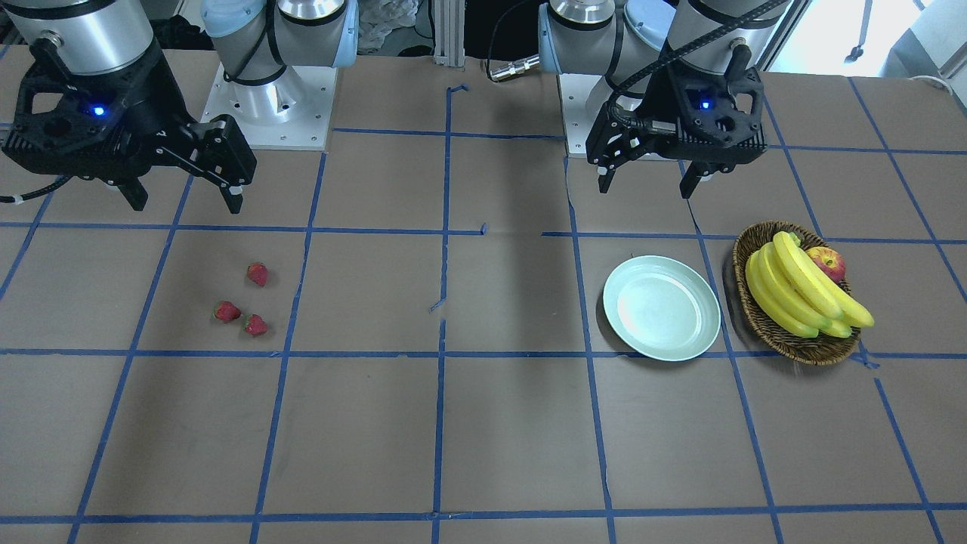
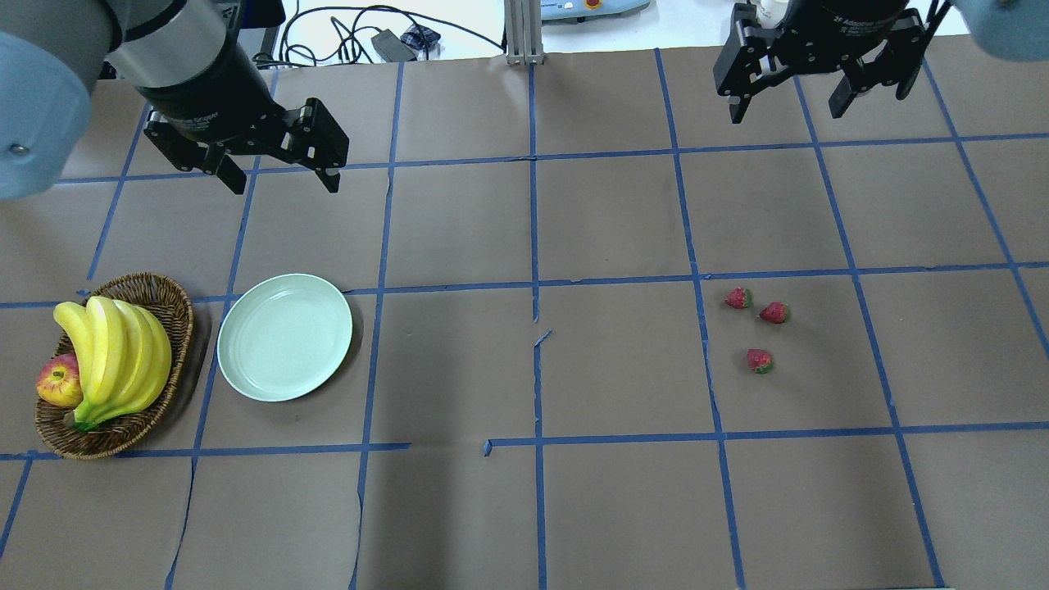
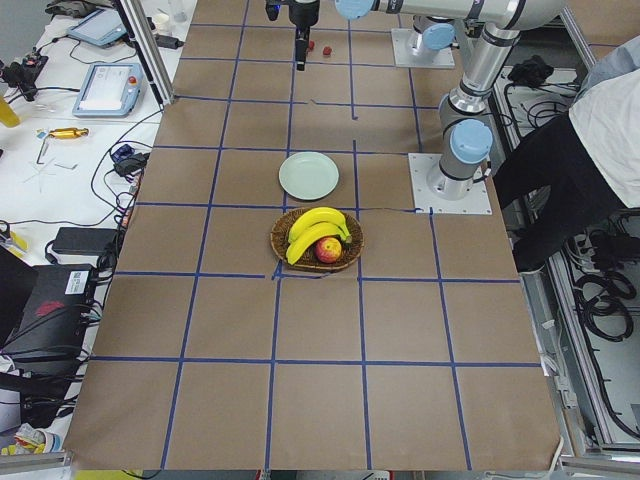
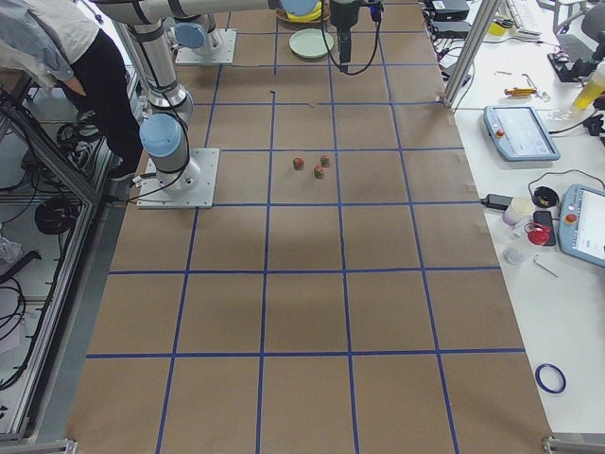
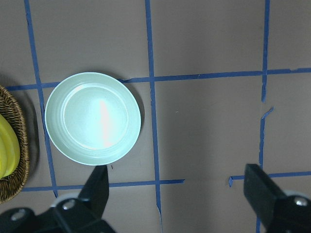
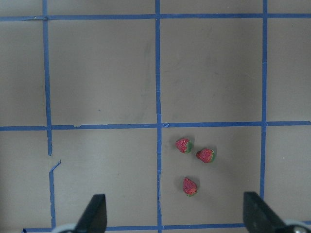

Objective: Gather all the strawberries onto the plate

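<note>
My left gripper (image 2: 284, 184) hangs above the table (image 2: 623, 213) with its two fingers spread wide and nothing between them. My right gripper (image 2: 785, 115) hangs the same way on the other side, fingers wide apart and holding nothing. The table is covered in brown paper marked into squares with blue tape. The plate (image 2: 284, 337) lies flat on my left side, across one of the tape lines, and in my left wrist view it sits just ahead of one fingertip, well below it. Just beside the plate, but not touching it, is a wicker basket (image 2: 139, 280) holding a bunch of bananas (image 2: 115, 352) and an apple (image 2: 57, 383) tucked against them. The three strawberries (image 2: 760, 360) lie on the paper on my right side, all inside one taped square and well apart from the plate. They form a loose triangle, two close together and the third a little off, none touching another. My right wrist view looks down on them between the two fingertips, with the gripper clear of them
</note>
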Motion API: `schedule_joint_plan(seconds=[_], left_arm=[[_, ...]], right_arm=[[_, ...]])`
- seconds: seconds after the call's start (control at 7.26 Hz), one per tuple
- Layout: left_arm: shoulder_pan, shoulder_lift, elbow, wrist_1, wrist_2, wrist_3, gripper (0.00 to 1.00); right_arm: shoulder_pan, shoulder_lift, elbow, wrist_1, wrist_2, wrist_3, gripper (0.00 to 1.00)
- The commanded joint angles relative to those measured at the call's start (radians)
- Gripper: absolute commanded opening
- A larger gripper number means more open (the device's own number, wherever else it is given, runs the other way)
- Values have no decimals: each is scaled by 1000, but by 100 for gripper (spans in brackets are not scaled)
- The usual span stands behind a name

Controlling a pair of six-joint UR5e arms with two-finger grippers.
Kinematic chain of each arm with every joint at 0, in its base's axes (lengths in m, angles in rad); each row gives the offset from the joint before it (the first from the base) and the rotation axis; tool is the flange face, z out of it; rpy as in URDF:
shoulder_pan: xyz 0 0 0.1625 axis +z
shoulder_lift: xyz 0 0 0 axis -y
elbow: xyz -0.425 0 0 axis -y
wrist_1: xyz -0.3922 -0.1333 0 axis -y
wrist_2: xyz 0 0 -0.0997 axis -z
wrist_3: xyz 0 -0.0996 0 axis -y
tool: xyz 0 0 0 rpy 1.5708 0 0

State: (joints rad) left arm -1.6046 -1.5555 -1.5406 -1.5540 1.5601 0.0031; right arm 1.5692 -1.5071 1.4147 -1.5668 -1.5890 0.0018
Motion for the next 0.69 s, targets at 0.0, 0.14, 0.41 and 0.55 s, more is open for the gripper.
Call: schedule_joint_plan(seconds=[0.0, 0.14, 0.41, 0.55], left_arm=[[0, 2, -1, 0, 2, 0, 100], [0, 5, -1, 0, 2, 0, 100], [0, 5, -6, 0, 2, 0, 100], [0, 9, -6, 0, 2, 0, 100]], right_arm=[[0, -1, 1, -18, -9, 0, 100], [2, -2, 1, -18, -9, 1, 100], [2, 2, 6, -18, -3, 0, 100], [2, -2, 4, -16, -2, 0, 100]])
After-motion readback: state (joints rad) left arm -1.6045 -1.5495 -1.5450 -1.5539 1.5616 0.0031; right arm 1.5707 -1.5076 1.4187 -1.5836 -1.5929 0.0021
